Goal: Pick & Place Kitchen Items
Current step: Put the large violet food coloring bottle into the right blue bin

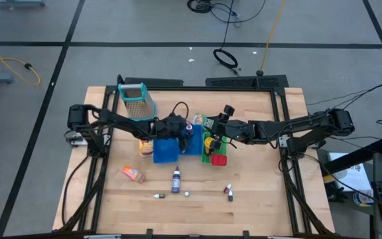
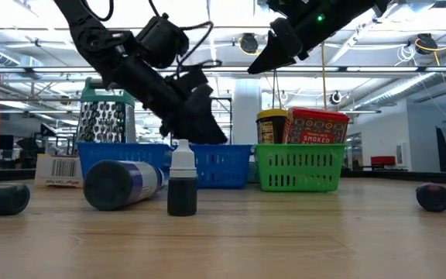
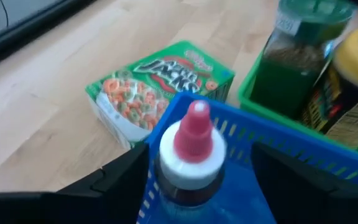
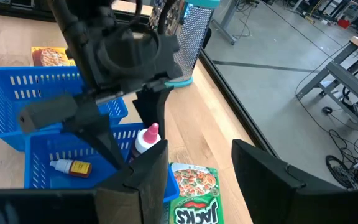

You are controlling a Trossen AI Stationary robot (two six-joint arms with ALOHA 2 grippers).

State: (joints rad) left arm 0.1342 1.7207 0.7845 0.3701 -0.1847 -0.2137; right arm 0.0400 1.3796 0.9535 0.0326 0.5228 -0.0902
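Plastic mesh walls box in a white bottle (image 3: 191, 155) with a rounded pink cap, standing upright in the blue basket (image 4: 55, 162). The left gripper (image 3: 191, 186) straddles it, dark fingers (image 3: 114, 180) spread wide on either side, not pressing it. A flat green cereal box (image 3: 160, 87) lies on the pale wood table (image 1: 257, 199) just beside the basket. The right gripper (image 4: 194, 180) hovers nearby, its blunt fingers apart and holding nothing.
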